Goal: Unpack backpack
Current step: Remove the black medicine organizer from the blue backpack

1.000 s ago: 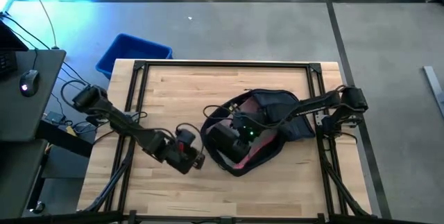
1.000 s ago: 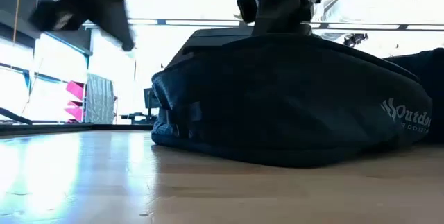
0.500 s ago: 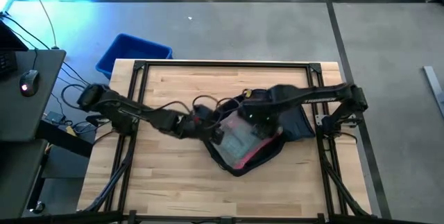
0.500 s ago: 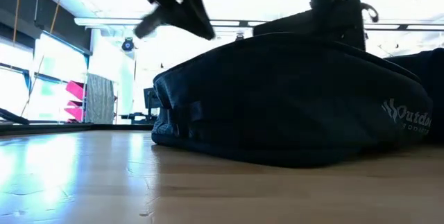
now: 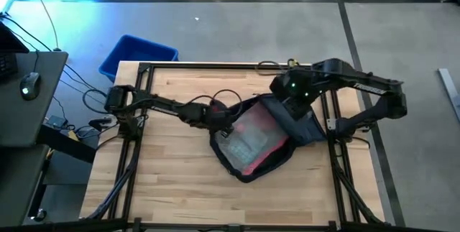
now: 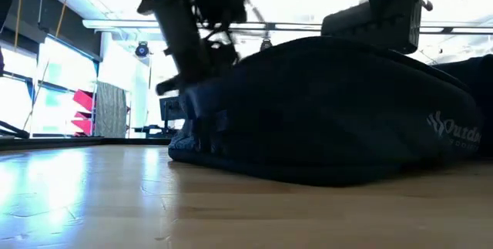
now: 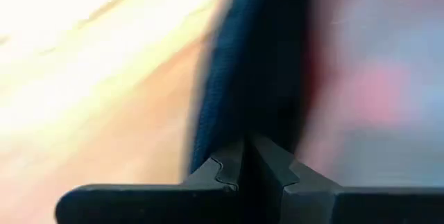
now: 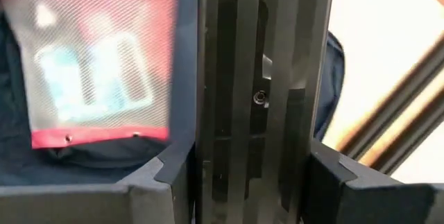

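The navy backpack (image 5: 253, 161) lies open on the wooden table (image 5: 172, 189), and a mesh pouch with red trim (image 5: 248, 140) shows inside it. My right gripper (image 5: 291, 92) hangs above the backpack's far right part, shut on a black box (image 8: 260, 78), which also shows in the low view as the box (image 6: 373, 21). My left gripper (image 7: 244, 156) is shut, with its tips at the backpack's left rim (image 7: 232, 78), reaching in from the table's left, low beside the backpack (image 6: 331, 118). My right gripper pinches the black box between its two fingers, one finger (image 8: 156, 179) on each long side (image 8: 208, 141). The fingers point steeply down from above. The box is lifted clear, above the backpack. My left gripper's shut tips stand at the backpack's rim; I cannot tell whether they touch it.
A blue bin (image 5: 136, 54) stands on the floor beyond the table's far left corner. Black frame rails (image 5: 230, 65) run along the table's far edge and sides. Bare wood lies near and left of the backpack.
My right gripper has risen out of the backpack toward the far right, carrying the black box and baring the mesh pouch beneath. My left gripper, shut throughout, has swung from the table's near left to the backpack's left rim, sinking and rolling as it went.
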Tool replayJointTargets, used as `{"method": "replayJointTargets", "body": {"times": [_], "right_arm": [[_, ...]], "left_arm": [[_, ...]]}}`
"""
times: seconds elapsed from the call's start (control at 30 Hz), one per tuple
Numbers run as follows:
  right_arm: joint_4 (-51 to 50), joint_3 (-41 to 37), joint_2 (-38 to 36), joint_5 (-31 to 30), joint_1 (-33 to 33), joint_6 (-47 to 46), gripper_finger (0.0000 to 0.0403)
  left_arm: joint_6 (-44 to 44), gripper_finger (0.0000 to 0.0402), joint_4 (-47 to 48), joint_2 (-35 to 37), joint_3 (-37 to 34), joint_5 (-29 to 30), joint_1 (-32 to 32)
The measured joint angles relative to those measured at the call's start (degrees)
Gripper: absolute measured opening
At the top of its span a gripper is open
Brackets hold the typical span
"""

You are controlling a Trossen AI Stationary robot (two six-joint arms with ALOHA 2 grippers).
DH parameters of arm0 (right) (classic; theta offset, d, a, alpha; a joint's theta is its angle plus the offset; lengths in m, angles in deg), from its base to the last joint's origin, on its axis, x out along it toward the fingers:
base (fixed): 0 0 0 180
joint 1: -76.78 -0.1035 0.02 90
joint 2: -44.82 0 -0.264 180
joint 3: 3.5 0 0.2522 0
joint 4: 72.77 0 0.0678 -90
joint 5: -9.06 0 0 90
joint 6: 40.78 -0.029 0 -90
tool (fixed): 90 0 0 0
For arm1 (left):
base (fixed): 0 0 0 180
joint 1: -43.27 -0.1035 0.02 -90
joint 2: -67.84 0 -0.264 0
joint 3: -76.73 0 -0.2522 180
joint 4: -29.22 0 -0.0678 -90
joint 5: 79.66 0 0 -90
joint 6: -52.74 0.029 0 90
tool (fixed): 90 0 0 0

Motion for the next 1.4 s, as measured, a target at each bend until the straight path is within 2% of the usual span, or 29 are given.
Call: {"method": "replayJointTargets", "body": {"times": [0.2, 0.37, 0.5, 0.67, 0.87, 1.07, 1.4], "right_arm": [[0.0, -4.8, -0.5, 1.6, 6.4, 5.3, 0.0158], [3.4, -9.2, -0.3, 1.6, 10.5, 9.0, 0.0158], [8.6, -14.2, 0.1, 2.6, 13.5, 11.3, 0.0158], [14.3, -20.3, 2.7, 6.0, 16.5, 11.7, 0.0158], [17.9, -22.8, 6.4, 1.8, 18.4, 11.1, 0.0158], [27.2, -24.5, 7.8, 2.4, 22.3, 10.7, 0.0158], [28.8, -24.5, 11.8, 1.2, 27.3, 14.8, 0.0158]], "left_arm": [[0.7, 0.0000, 17.8, 0.7, -5.1, 1.9, -1.5], [-3.8, 0.0000, 23.4, 4.4, -12.4, -1.2, 2.7], [-11.3, 0.0000, 23.5, 9.3, -15.9, -4.8, 9.2], [-22.1, 0.0000, 22.7, 13.4, -16.0, -9.0, 17.8], [-34.4, 0.0000, 19.7, 13.9, -14.5, -10.3, 26.0], [-42.1, 0.0000, 14.3, 13.8, -13.9, -10.0, 30.2], [-45.7, 0.0000, 12.9, 13.8, -13.6, -9.8, 32.6]]}}
